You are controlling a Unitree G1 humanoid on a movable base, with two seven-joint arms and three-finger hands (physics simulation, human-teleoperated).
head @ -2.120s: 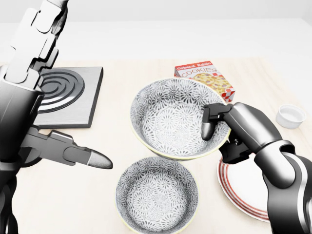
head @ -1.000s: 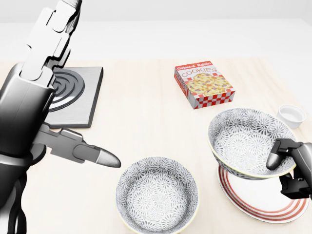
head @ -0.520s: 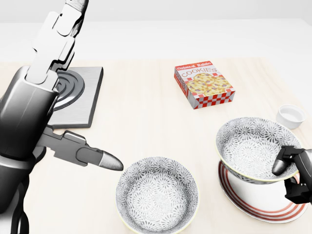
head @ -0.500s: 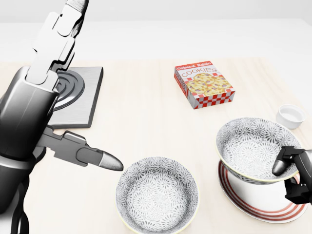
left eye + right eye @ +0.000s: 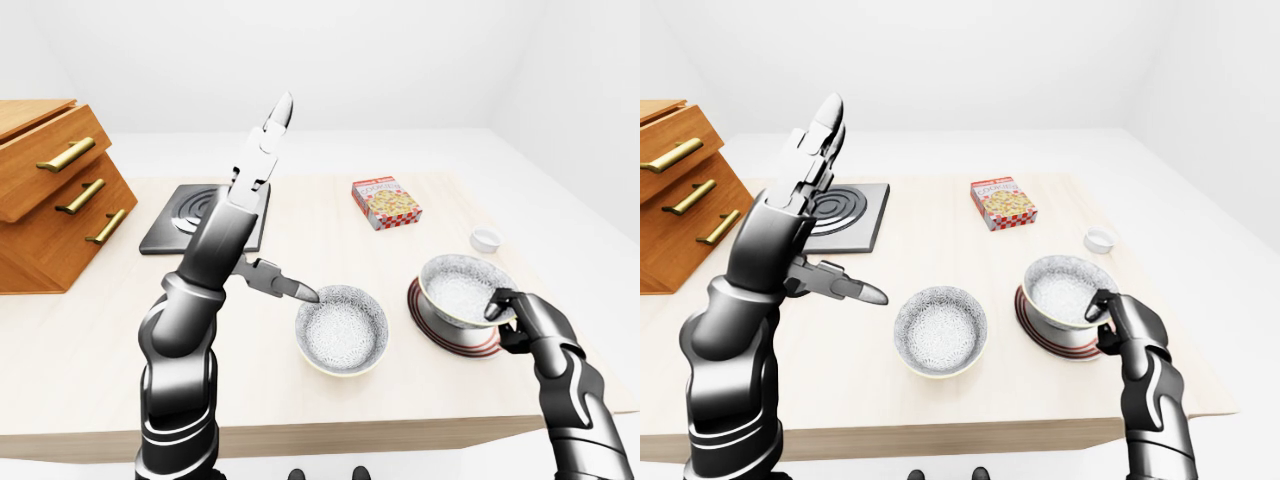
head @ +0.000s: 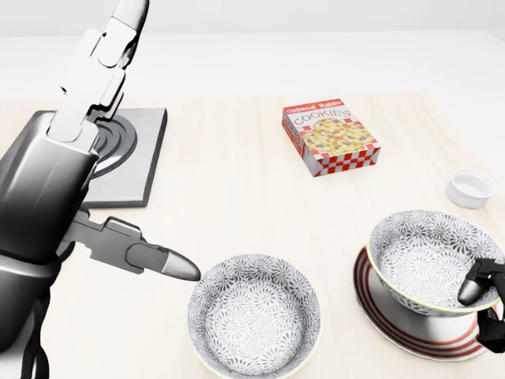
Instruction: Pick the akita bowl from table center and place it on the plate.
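We have carried the bowl [image 6: 426, 262] from the middle of the table over to the right and lowered it. It now appears to sit on the red-ringed plate [image 6: 372, 309] at the near right, roughly level. Our right hand [image 5: 1128, 325] still pinches its right rim, one finger inside. We judge that only the release remains. Our left hand [image 6: 67, 178] is spread and holds nothing. The bowl is deep, with a grey flower pattern and a pale rim.

Akita bowl [image 6: 430, 264]: grey-white floral print, cream rim. Plate [image 6: 392, 325]: white w/ red rings. 2nd bowl [image 6: 254, 324], table's bottom edge: same print. Cookie box [image 6: 330, 136]: red-white checks. Table [image 6: 237, 197]: pale wood.
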